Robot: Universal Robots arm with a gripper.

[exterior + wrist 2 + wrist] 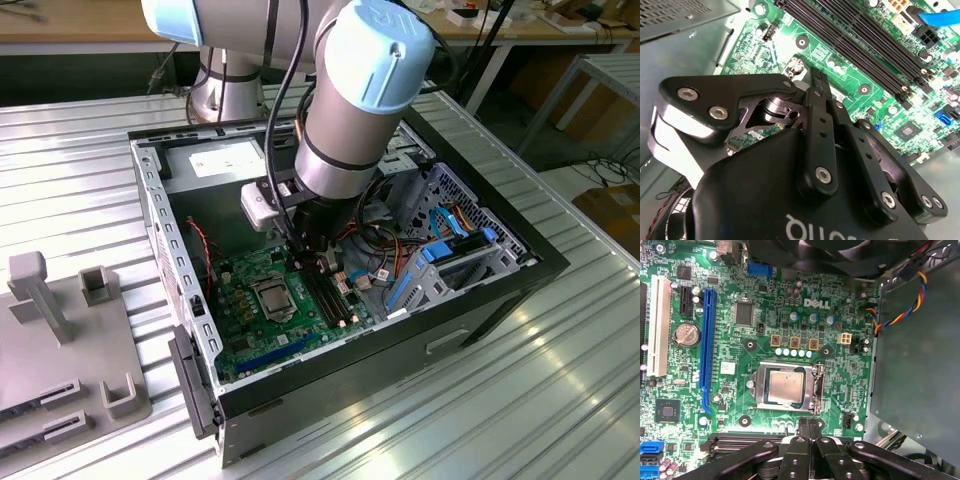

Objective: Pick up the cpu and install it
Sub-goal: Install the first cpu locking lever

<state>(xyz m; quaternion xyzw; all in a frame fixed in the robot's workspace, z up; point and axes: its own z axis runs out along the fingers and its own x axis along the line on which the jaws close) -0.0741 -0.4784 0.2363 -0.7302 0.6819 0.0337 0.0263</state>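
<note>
The black gripper (810,426), its matte linkage arms studded with bright screws, hangs over the motherboard (740,340) with its fingers (816,80) pressed together, holding nothing. Just beyond the fingertips the cpu (785,385), a small flat square with a dull silvery-grey metal top, sits inside the metal-framed socket (760,385) near the middle of the glossy green board. The board lies inside the open computer case (450,330), with the black memory slots (860,45) on it.

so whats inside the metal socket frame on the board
The cpu lies flat inside the socket frame, its silvery top facing up. Whatever is under the chip is covered. The gripper hangs beside it, fingers together.
</note>
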